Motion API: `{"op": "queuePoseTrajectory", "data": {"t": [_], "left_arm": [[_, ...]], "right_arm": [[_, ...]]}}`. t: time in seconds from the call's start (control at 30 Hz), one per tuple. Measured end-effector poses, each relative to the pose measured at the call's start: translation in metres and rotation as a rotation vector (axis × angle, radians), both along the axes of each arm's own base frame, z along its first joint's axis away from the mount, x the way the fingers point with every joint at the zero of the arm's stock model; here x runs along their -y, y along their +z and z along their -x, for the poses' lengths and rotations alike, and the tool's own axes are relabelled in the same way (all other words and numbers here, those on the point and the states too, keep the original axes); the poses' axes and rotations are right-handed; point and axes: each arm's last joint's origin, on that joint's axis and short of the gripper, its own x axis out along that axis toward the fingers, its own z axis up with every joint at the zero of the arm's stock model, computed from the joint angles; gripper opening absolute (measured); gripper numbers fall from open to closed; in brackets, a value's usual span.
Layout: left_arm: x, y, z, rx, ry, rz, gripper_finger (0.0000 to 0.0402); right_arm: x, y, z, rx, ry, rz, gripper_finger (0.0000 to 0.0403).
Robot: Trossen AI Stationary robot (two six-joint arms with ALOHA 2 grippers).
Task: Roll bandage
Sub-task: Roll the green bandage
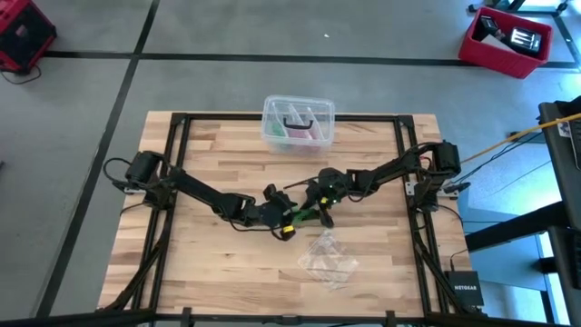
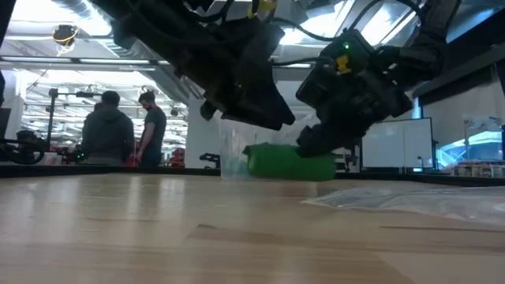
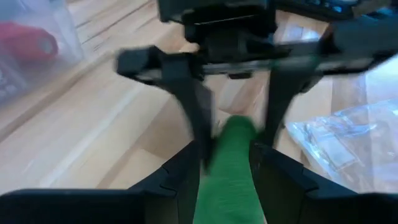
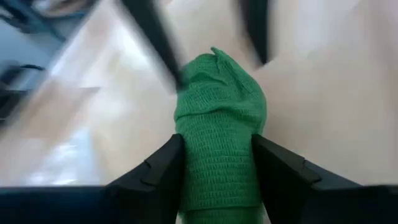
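Note:
The bandage (image 1: 304,216) is a bright green, partly rolled bundle at mid-table. Only my right gripper is shut on it, at one end. My left gripper (image 1: 283,216) comes from the table's left and my right gripper (image 1: 320,203) from the right. In the low view the bandage (image 2: 288,162) lies level and low over the wood, between the left gripper (image 2: 264,110) and the right gripper (image 2: 319,142). Each wrist view shows the green bandage (image 3: 227,174) (image 4: 217,137) between that arm's own fingers. I cannot tell whether its underside touches the table. My left gripper holds nothing, its two fingers part open just above the free end of the bandage bundle (image 3: 214,171), slanting down from the table's left. The fingers are clear of the bundle, which runs on toward the other gripper. My right gripper pinches the other end of the bundle (image 4: 189,155) between its two fingers, slanting down from the table's right. Several wound layers fill the gap, and a crumpled tip (image 4: 217,62) sticks out past the fingertips.
A clear plastic box (image 1: 298,123) with pink and dark items stands at the far middle of the table. A crumpled clear plastic bag (image 1: 327,259) lies just near of the grippers, toward the right. Two people (image 2: 118,130) stand in the room beyond the table.

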Motion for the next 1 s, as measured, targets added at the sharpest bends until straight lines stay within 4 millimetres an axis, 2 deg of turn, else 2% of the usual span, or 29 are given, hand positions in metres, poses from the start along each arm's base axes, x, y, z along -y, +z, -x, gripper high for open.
{"op": "queuePoseTrajectory", "data": {"t": [0.13,0.2,0.33,0.47,0.6,0.77,1.0], "left_arm": [[0.002,0.004,0.001,0.01,-0.016,-0.026,0.0131],[0.002,0.005,0.001,0.011,-0.022,-0.035,0.0131],[0.002,0.006,-0.001,0.008,-0.076,-0.071,0.0131],[0.002,0.006,-0.001,0.009,-0.08,-0.078,0.0131],[0.001,0.005,-0.001,-0.004,-0.08,-0.109,0.0131],[-0.005,0.0,0.001,-0.069,-0.077,-0.133,0.0131],[-0.009,-0.011,0.012,-0.24,-0.064,-0.122,0.0131]], "right_arm": [[-0.001,-0.002,0.003,-0.076,-0.02,-0.069,0.0179],[-0.002,-0.002,0.007,-0.152,0.039,-0.137,0.0179],[-0.002,0.028,0.018,-0.179,0.157,-0.21,0.0179],[-0.01,0.06,0.04,-0.179,0.121,-0.048,0.0179],[-0.004,0.082,0.047,-0.089,-0.077,0.179,0.0179],[-0.001,0.078,0.037,-0.041,-0.14,0.227,0.0179],[0.003,0.043,0.026,-0.166,-0.207,0.301,0.0179]]}}
